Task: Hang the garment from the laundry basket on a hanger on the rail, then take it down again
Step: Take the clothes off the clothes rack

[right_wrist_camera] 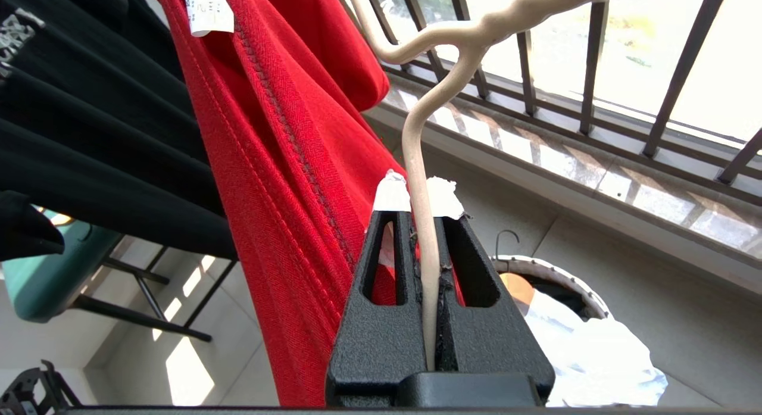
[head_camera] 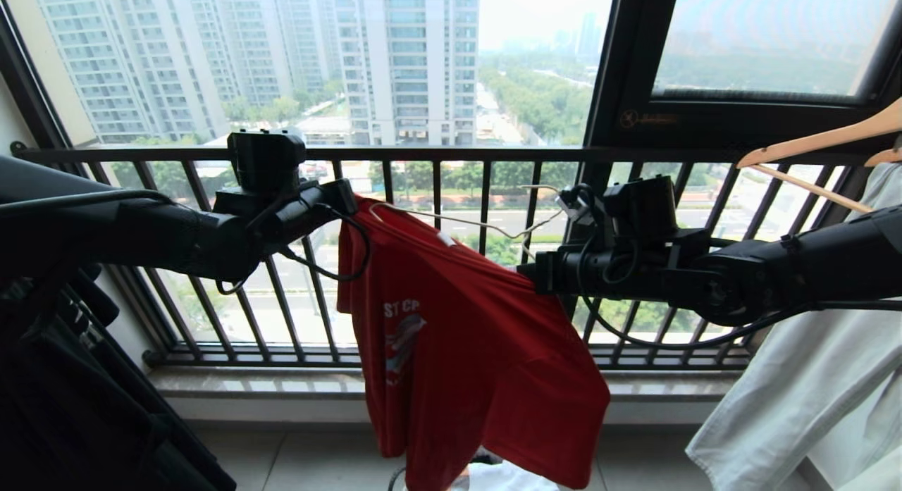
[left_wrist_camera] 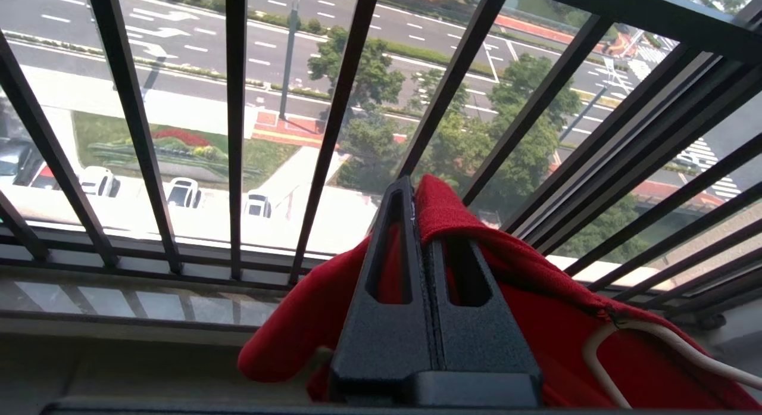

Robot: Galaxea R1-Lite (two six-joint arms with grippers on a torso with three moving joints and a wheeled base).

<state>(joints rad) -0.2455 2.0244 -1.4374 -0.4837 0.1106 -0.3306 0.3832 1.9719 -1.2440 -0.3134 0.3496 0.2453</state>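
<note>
On the chest of the red T-shirt, centre of the head view, you can read only the white letters "ST CP" above a pale graphic; folds hide the rest. A small white label sits on its seam at the upper left of the right wrist view, its print too small to read. On the black window frame, upper right of the head view, you see a small gold emblem with a line of characters, illegible
</note>
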